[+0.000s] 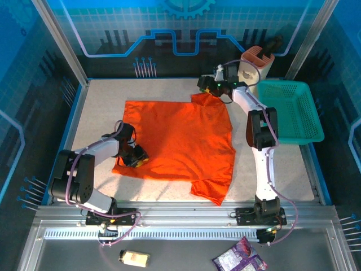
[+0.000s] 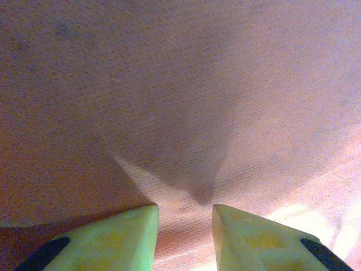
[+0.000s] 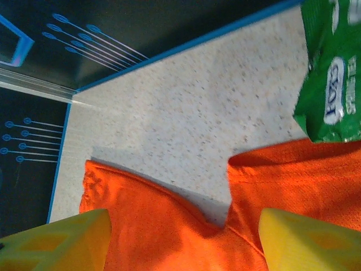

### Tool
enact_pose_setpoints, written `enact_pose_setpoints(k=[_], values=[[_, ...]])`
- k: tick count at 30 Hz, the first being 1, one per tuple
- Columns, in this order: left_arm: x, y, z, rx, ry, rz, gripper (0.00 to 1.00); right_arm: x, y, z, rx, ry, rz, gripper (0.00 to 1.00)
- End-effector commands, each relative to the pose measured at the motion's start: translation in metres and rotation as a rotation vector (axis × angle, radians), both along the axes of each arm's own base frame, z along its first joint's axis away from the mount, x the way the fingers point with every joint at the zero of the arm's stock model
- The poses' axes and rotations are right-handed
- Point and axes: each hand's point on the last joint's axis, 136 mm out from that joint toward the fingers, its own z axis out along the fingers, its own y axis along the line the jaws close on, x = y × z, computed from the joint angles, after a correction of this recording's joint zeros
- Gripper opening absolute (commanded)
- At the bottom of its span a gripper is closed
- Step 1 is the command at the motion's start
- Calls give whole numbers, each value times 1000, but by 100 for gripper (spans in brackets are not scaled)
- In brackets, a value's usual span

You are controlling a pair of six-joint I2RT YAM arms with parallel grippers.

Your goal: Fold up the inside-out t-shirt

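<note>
Left end effector (image 1: 134, 156) sits low on the left near part of the plain bright orange cloth t-shirt (image 1: 180, 135). Its pale yellow-green fingers (image 2: 118, 240) are close together but part open over the cloth, with nothing pinched between them. In the left wrist view a crease runs to a point right at the gap between them, and the cloth shows as a fine dotted knit, lit pinkish. Right end effector (image 1: 206, 84) hovers over the shirt's far edge, a little right of the middle of the worktop's far edge. Its yellow fingers (image 3: 62, 243) are spread wide, with orange cloth below them.

The speckled off-white worktop (image 1: 101, 107), edged in blue, stands inside blue translucent panels (image 1: 169, 22) printed with circuit lines and held by pale metal posts (image 1: 59, 39). The shirt lies flat and lightly wrinkled across the middle, a little toward the left edge, with one sleeve reaching toward the near edge. A teal plastic mesh basket (image 1: 290, 113) sits at the right edge, apart from the shirt. A peach-coloured rounded container (image 1: 255, 61) stands in the far right corner. A glossy green packet with white lettering (image 3: 333, 73) lies at the shirt's far edge; whether it touches the cloth I cannot tell.

Bare worktop runs along the left edge, along the far edge toward the far left corner, and between the shirt and the right edge, where the right arm (image 1: 262, 152) stands.
</note>
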Motion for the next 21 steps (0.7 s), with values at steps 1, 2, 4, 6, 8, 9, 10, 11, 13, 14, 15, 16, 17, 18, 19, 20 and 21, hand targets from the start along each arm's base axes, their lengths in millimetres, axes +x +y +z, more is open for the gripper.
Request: enact_pose_setpoints(k=[1,2,4,6,8,9,10,11,13,14,15,16,17,18,19,20,21], values=[[-25,5,-19,30,80,-15,33,6,-1,-42,37,60,-13,70],[-28,5,-20,30,85,-13,33,11,-3,-48,41,62,-24,71],[-30,6,-21,30,86,-12,33,20,-12,-62,37,84,-66,70],[-33,6,-22,33,90,-10,33,25,-21,-81,11,141,-116,70],[-35,7,-23,36,90,-8,33,26,-33,-95,-17,192,-165,70],[-36,7,-23,36,91,-6,33,27,-36,-100,-21,206,-184,70],[-37,7,-23,32,88,-5,32,28,-40,-104,-21,218,-203,70],[-37,6,-23,29,85,-2,33,29,-43,-108,-23,225,-217,70],[-34,3,-21,10,70,-4,33,32,-49,-111,-37,230,-237,70],[-31,2,-19,1,58,-3,33,33,-52,-113,-43,233,-242,71],[-29,0,-17,-9,47,-3,33,34,-52,-112,-40,235,-241,71],[-26,-2,-14,-21,31,-4,33,35,-53,-111,-27,238,-234,70],[-23,-4,-10,-33,13,-3,33,35,-51,-108,-14,237,-224,70],[-21,-6,-7,-43,0,-2,33,36,-52,-104,-4,235,-221,70],[-18,-7,-2,-55,-17,0,33,35,-49,-96,3,227,-207,70],[-15,-9,2,-65,-35,2,33,34,-47,-85,12,213,-193,70],[-12,-10,7,-76,-51,2,33,33,-45,-73,17,196,-182,70]])
